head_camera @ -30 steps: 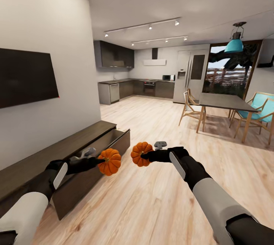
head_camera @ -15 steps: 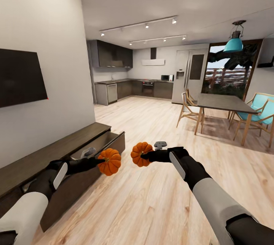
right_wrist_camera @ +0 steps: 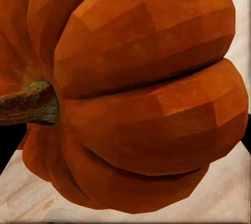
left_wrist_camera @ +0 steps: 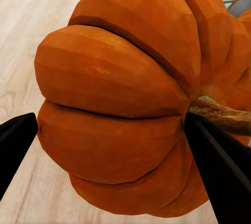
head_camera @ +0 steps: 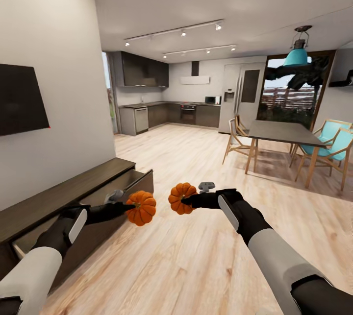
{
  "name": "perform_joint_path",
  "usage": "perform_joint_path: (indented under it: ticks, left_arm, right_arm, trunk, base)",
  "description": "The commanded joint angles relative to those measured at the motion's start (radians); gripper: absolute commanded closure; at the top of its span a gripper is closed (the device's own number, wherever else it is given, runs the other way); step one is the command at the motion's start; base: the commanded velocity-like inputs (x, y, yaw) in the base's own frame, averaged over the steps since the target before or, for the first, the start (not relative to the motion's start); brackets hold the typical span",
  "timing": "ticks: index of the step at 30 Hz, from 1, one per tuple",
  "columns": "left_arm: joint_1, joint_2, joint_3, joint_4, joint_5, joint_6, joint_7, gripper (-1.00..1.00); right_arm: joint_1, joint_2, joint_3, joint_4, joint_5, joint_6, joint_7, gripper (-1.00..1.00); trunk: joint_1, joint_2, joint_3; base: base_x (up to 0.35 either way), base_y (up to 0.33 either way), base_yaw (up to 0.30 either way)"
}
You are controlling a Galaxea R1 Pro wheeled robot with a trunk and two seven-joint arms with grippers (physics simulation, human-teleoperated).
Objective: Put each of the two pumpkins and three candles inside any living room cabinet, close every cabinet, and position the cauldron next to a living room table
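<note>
I hold two orange ribbed pumpkins in the air over the wood floor. My left gripper (head_camera: pixel 128 205) is shut on one pumpkin (head_camera: pixel 142 207) (left_wrist_camera: pixel 130 104), its black fingers (left_wrist_camera: pixel 219 166) pressed against both sides. My right gripper (head_camera: pixel 185 201) is shut on the other pumpkin (head_camera: pixel 182 198) (right_wrist_camera: pixel 136 93), whose brown stem points sideways. The long dark brown cabinet (head_camera: pixel 59 197) runs along the wall at the left, and its drawer stands open just behind the left pumpkin.
A black TV (head_camera: pixel 19 99) hangs on the white wall above the cabinet. Further back stand a dining table (head_camera: pixel 282 132) with wooden and teal chairs (head_camera: pixel 333 138) and the dark kitchen cupboards (head_camera: pixel 166 115). Bare wood floor (head_camera: pixel 196 256) stretches ahead.
The whole view has turned to the right, so the cabinet and TV slid leftward in the picture. Both arms and their pumpkins keep the same pose.
</note>
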Motion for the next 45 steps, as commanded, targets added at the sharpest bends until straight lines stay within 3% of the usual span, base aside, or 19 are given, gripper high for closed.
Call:
perform_joint_path:
  ticks: [1,19,45]
  left_arm:
    - [-0.001,0.000,0.003,-0.001,0.010,0.008,-0.001,1.00]
    - [-0.001,0.000,0.003,-0.001,0.010,0.008,-0.001,1.00]
    - [-0.001,0.000,0.003,-0.001,0.010,0.008,-0.001,1.00]
  right_arm:
    - [-0.001,0.000,0.000,-0.001,-0.006,0.004,0.000,1.00]
    - [-0.001,0.000,0.003,-0.001,-0.006,0.004,0.000,1.00]
    - [-0.001,0.000,0.004,-0.001,-0.004,0.004,-0.003,1.00]
  trunk:
    - [0.000,-0.001,-0.001]
    - [0.000,-0.001,-0.001]
    - [0.000,-0.001,-0.001]
  base:
    - [0.001,-0.288,0.000]
    - [0.000,-0.272,0.148]
    - [0.010,-0.015,0.112]
